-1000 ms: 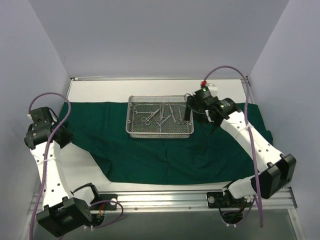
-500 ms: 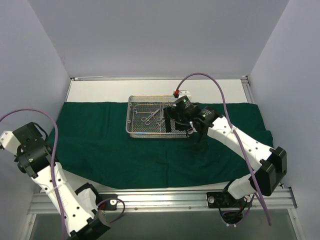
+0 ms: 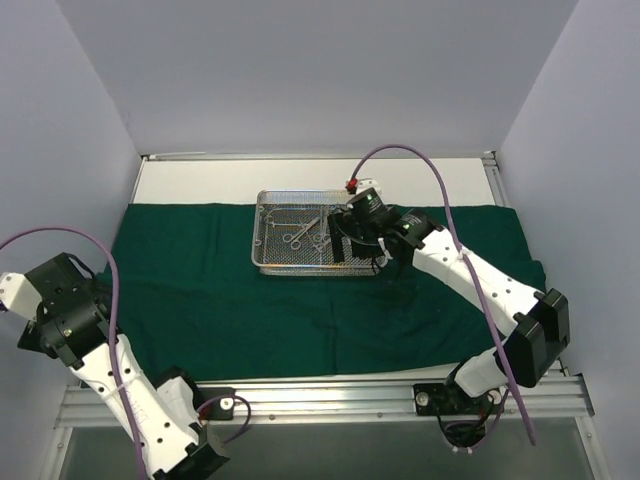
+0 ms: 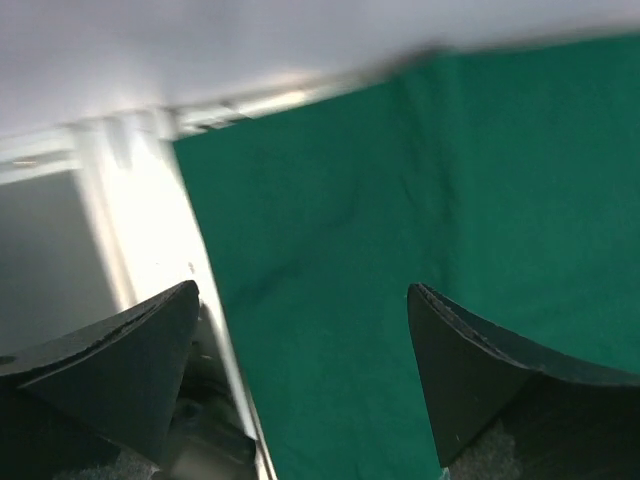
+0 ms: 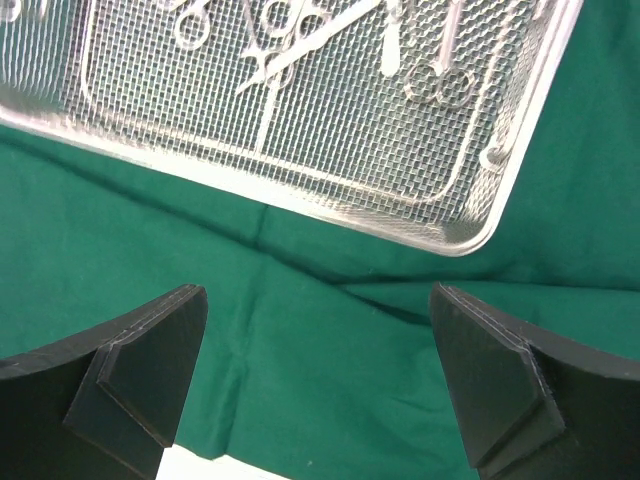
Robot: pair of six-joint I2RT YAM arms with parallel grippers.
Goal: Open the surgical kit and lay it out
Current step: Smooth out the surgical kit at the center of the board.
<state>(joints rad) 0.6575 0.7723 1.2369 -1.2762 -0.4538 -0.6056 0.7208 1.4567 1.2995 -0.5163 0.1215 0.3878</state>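
Note:
The surgical kit's dark green cloth (image 3: 200, 290) lies spread flat over the table. On it, toward the back, stands the silver wire-mesh tray (image 3: 268, 262) with small steel scissors and forceps (image 3: 305, 232) inside. My right gripper (image 3: 355, 252) hangs open at the tray's near right corner with nothing between its fingers. In the right wrist view the tray's rim (image 5: 300, 205) and the instruments (image 5: 275, 50) lie just beyond that gripper (image 5: 318, 292), with cloth (image 5: 330, 400) below. My left gripper (image 4: 300, 290) is open and empty over the cloth's (image 4: 400, 200) left edge. Its arm (image 3: 60, 310) is at the far left.
Bare white table (image 3: 200, 180) shows behind the cloth. Plain walls close in on the left, back and right. A metal rail (image 3: 330, 400) runs along the near edge between the arm bases. Purple cables loop above both arms (image 3: 400, 150).
My left gripper drew the cloth's left part out toward the near left, then opened and let go. My right gripper moved left to the tray's right end and stayed open.

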